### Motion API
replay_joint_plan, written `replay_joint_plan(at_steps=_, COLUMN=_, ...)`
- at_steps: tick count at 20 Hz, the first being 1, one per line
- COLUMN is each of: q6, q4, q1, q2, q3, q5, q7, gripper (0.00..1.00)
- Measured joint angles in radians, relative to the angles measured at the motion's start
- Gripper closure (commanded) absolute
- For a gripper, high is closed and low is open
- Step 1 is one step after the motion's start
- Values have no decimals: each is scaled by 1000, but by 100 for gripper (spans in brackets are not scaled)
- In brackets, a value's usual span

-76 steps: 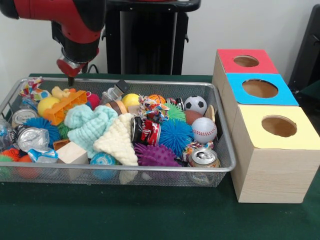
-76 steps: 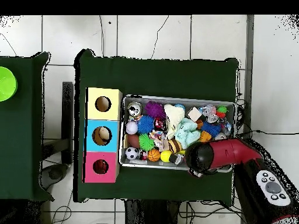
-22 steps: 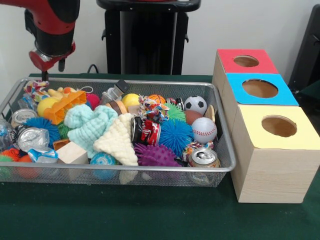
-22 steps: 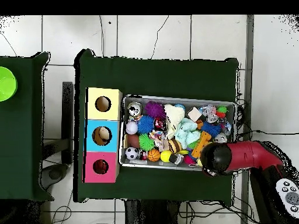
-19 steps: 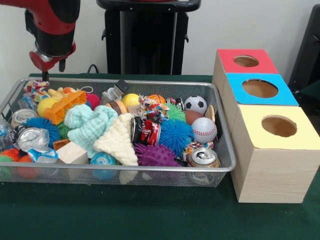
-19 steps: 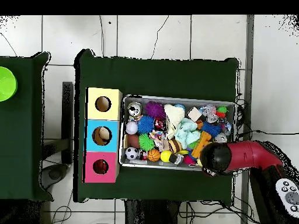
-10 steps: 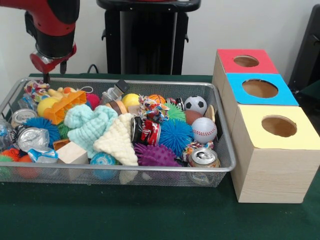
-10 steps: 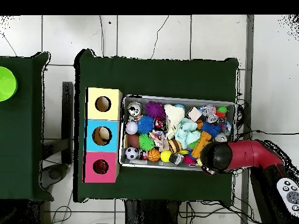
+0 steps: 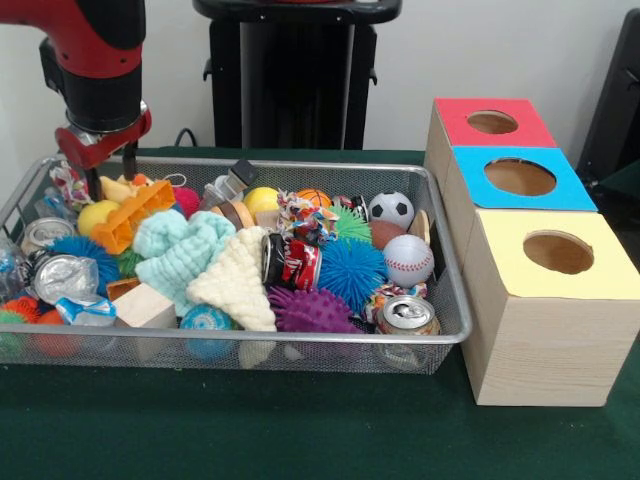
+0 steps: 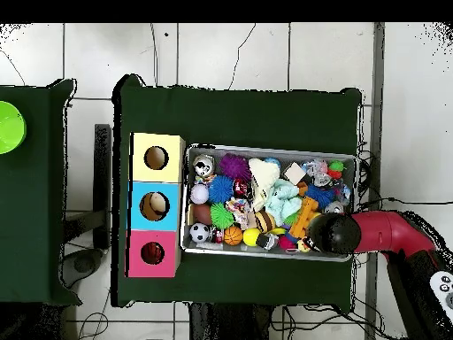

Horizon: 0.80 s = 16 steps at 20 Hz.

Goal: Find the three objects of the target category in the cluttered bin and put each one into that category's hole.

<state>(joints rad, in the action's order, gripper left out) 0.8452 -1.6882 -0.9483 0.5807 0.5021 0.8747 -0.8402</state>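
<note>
Bin (image 9: pixel 440 215) clutter sits under me on the counter, beside the holed boxes (image 9: pixel 540 265). My jaws (image 9: pixel 112 168) hang parted and empty over its far corner by the orange toy (image 9: pixel 128 213); I judge I'm searching, so next comes a careful descent.

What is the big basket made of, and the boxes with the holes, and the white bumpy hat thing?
The basket looks like silvery metal mesh: you can see through its fine grid, and it has a shiny wire rim. The boxes seem to be pale wood, with grain lines on the sides and coloured tops, perhaps painted. The white bumpy thing looks like soft knitted yarn, with rows of little stitches.
</note>
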Motion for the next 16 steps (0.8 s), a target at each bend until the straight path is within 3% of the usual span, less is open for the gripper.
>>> replay_joint_plan(at_steps=16, q6=-8, q4=-24, q1=-13, q2=0, q3=36, q5=3, q7=0, gripper=0)
